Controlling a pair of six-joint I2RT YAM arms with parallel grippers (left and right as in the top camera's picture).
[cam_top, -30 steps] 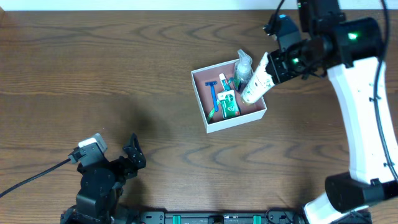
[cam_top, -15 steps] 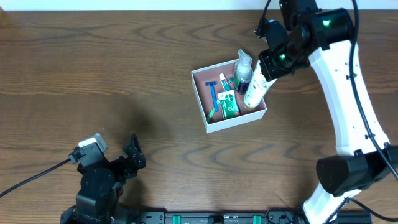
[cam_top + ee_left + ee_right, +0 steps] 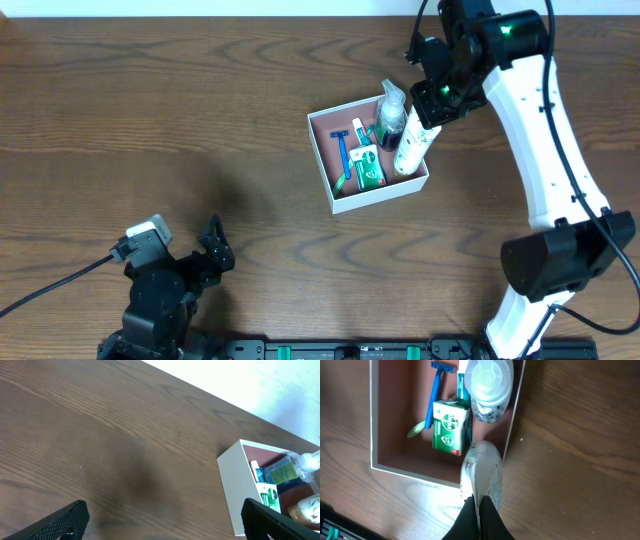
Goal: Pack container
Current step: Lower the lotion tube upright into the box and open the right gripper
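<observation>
The container (image 3: 335, 190) is a square white-walled box with a pink-brown inside, right of the table's middle; it also shows in the left wrist view (image 3: 234, 490) and the right wrist view (image 3: 375, 420). In it lie a blue razor (image 3: 342, 150), a green box (image 3: 368, 168) and a clear bottle (image 3: 390, 112). My right gripper (image 3: 428, 112) is shut on the flat end of a white tube (image 3: 410, 148), which hangs over the container's right corner; the right wrist view shows the tube (image 3: 482, 472) pinched between the fingers (image 3: 480, 510). My left gripper (image 3: 160, 520) is open and empty near the front left.
The left arm's base (image 3: 160, 290) sits at the front left edge with a cable running off to the left. The right arm (image 3: 540, 130) reaches in from the right side. A white wall edge (image 3: 240, 380) lies beyond the table's far side.
My right gripper has moved down and slightly across with the white tube, which was already over the container's right corner. The left arm has not moved.
</observation>
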